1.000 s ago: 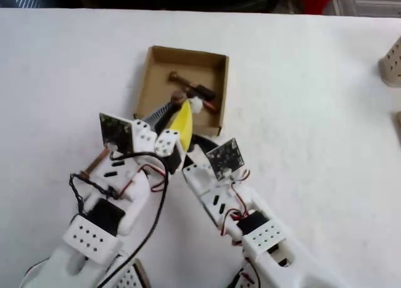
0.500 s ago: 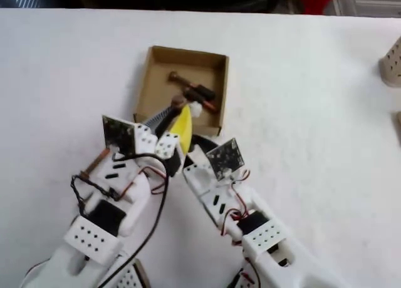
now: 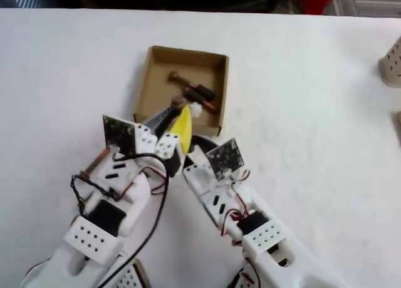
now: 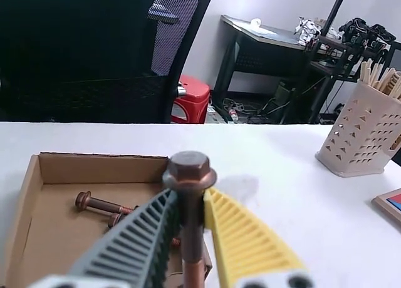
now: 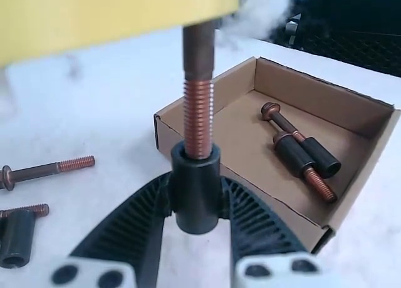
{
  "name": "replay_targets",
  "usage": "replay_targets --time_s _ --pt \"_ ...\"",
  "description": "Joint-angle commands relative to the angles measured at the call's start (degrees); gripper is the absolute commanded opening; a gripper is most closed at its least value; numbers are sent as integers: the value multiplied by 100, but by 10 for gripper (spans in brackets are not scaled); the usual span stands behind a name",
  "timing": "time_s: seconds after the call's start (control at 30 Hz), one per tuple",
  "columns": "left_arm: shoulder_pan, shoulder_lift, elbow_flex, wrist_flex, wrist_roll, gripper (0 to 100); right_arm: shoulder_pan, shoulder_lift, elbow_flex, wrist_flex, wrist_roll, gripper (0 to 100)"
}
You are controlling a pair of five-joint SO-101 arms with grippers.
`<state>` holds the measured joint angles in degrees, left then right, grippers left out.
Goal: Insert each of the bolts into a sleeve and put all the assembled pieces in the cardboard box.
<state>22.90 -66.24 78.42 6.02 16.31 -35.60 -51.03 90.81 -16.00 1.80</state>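
left tool (image 4: 189, 199) clamped on bolt (image 4: 189, 169) | right tool (image 5: 196, 203) clamped on sleeve (image 5: 195, 166) | bolt threads in sleeve, beside cardboard box (image 5: 326, 84)

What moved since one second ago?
Hardly anything. The left end effector, shut on the bolt, shifted a tiny bit toward the right arm. The right end effector kept its grip on the sleeve under the bolt; the cardboard box and the two assembled pieces inside stayed put.

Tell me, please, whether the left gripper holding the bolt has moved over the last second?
Yes, slightly. The left gripper and its bolt have edged down the high view, away from the far wall of the cardboard box.
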Motion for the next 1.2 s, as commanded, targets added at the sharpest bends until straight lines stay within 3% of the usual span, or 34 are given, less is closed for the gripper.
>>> replay_targets --time_s 0.0,0.53,0.63,0.87,1.03,1.17 --pt "75 4 9 105 26 24 4 -75 -53 -154 -18 18" --pt "57 4 70 114 26 24 4 -75 -53 -136 -18 18" --pt "57 4 79 176 26 76 4 -75 -53 -136 -18 18" --pt "84 4 79 949 35 292 84 -75 -53 -136 185 18" --pt "48 4 79 1503 18 295 92 -75 -53 -136 193 18" --pt "84 4 70 2127 -448 297 92 -75 -53 -136 193 18"
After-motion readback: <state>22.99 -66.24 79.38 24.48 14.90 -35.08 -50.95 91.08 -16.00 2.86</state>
